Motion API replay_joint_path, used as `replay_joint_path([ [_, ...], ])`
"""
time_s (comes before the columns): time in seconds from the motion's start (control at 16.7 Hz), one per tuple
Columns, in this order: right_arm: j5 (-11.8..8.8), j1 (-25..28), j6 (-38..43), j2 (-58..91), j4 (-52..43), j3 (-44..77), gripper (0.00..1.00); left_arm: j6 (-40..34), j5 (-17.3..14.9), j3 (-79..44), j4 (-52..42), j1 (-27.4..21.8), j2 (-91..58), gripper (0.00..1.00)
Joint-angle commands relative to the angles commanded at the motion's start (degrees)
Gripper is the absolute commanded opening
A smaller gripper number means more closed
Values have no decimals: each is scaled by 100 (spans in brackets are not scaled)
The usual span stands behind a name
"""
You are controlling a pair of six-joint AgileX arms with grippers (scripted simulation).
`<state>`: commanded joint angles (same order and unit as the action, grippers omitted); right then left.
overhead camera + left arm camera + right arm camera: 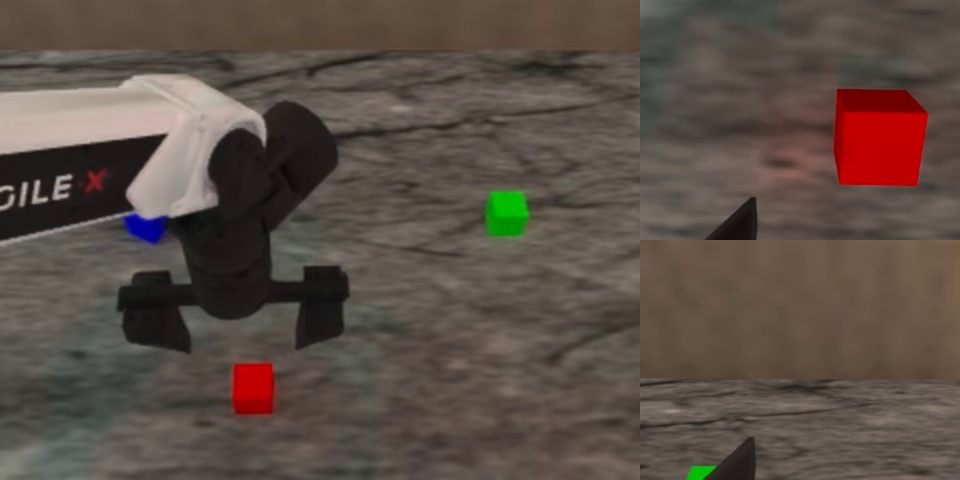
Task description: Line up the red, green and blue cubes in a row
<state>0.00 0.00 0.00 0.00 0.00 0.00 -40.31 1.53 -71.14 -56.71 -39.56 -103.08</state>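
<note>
The red cube (252, 387) sits on the grey table (480, 380) toward the near edge in the top view, a little left of centre, with nothing touching it. The left gripper (243, 325) hangs just behind it with its fingers spread wide and empty, wider apart than the cube, which suggests the arm is lining up for a grasp rather than carrying anything. In the left wrist view the cube lies off to one side of the fingertip, so the claw probably needs a small sideways correction before it descends. The blue cube (145, 228) peeks out from under the left arm at the table's left, and the green cube (506, 213) rests well apart on the right, so no row exists yet. The right arm is out of the top view; its wrist camera shows one fingertip beside the green cube, and whether that claw is released or clenched cannot be told.
</note>
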Motion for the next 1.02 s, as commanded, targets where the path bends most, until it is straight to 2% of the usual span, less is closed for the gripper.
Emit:
replay_joint_path([
  [0.24, 37, 18, 34, 230, -147, 224, 100, 13, 12, 156, 108, 90, 175, 100],
  [0.48, 182, 82, 160, 1219, -776, 1047, 100, 74, 39, 744, 528, 462, 897, 100],
  [0.72, 387, 197, 342, 2933, -1862, 2288, 100, 246, 62, 1701, 1189, 1058, 2197, 100],
  [1.02, 649, 412, 596, 5812, -3647, 4155, 100, 779, 79, 3274, 2228, 1956, 4360, 100],
])
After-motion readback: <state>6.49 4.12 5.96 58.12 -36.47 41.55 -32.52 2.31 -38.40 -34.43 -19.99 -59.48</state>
